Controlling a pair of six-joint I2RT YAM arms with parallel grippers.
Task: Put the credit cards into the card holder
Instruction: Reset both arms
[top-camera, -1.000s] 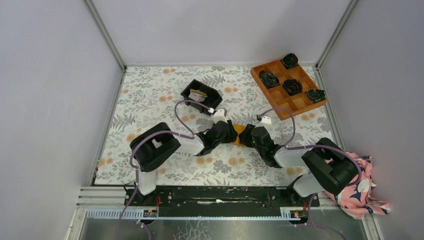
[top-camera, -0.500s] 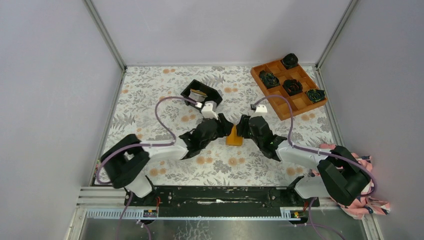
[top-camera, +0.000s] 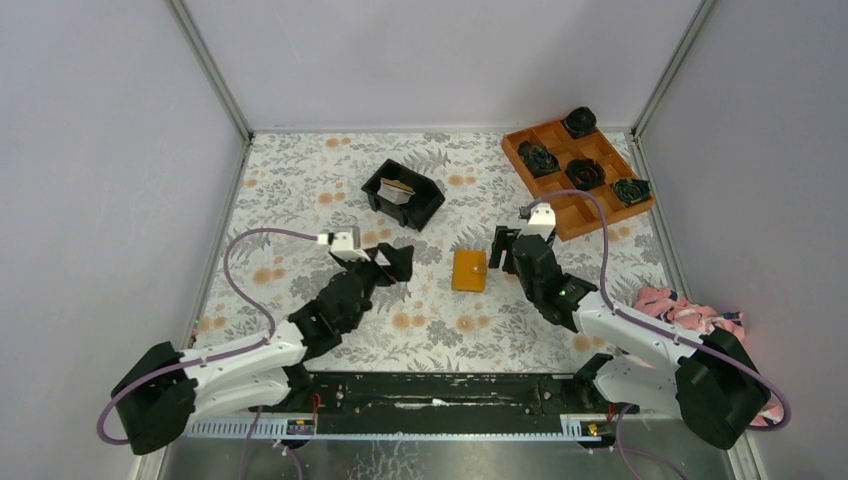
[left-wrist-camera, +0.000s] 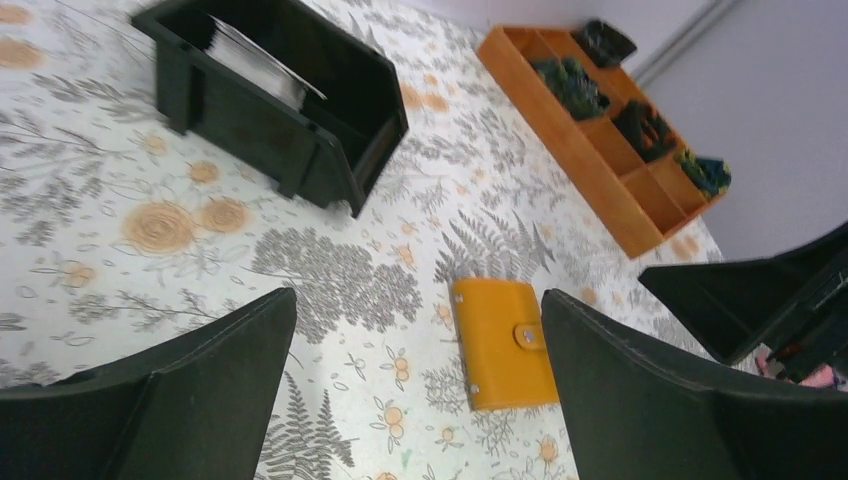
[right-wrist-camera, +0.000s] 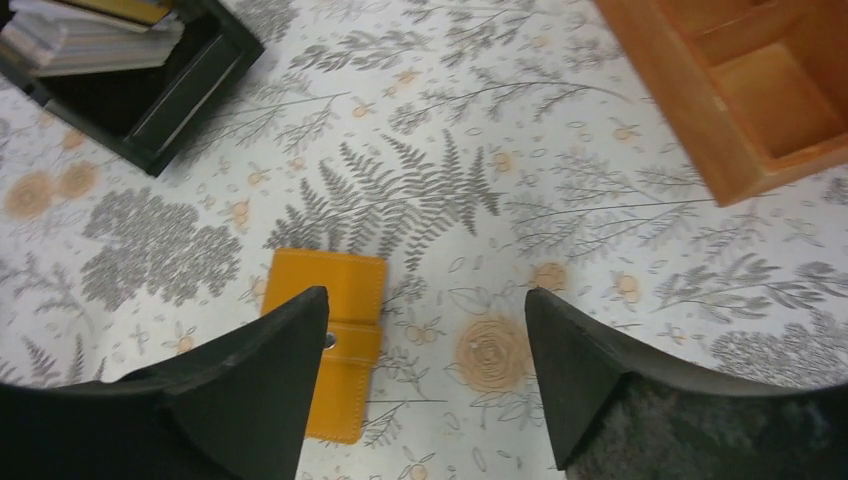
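The card holder (top-camera: 469, 270) lies flat and snapped closed on the floral table, orange-tan side up; it also shows in the left wrist view as the card holder (left-wrist-camera: 503, 343) and in the right wrist view as the card holder (right-wrist-camera: 345, 280). The credit cards (top-camera: 397, 189) stand stacked inside the black bin (top-camera: 425, 205), seen as pale cards (left-wrist-camera: 255, 65) and cards (right-wrist-camera: 90, 35). My left gripper (top-camera: 395, 262) hangs open left of the holder, clear of it, gripper (left-wrist-camera: 418, 300). My right gripper (top-camera: 507, 250) stands open just right of it, gripper (right-wrist-camera: 425, 295). Neither holds anything.
An orange compartment tray (top-camera: 585, 205) with dark rosettes sits at the back right, tray (left-wrist-camera: 610, 175), tray (right-wrist-camera: 720, 110). A pink floral cloth (top-camera: 690, 305) lies off the table's right edge. Grey walls close in the table on three sides.
Both grippers opened wide and let go of the card holder, which now lies flat. The left arm drew back to the left; the right arm pulled slightly right.
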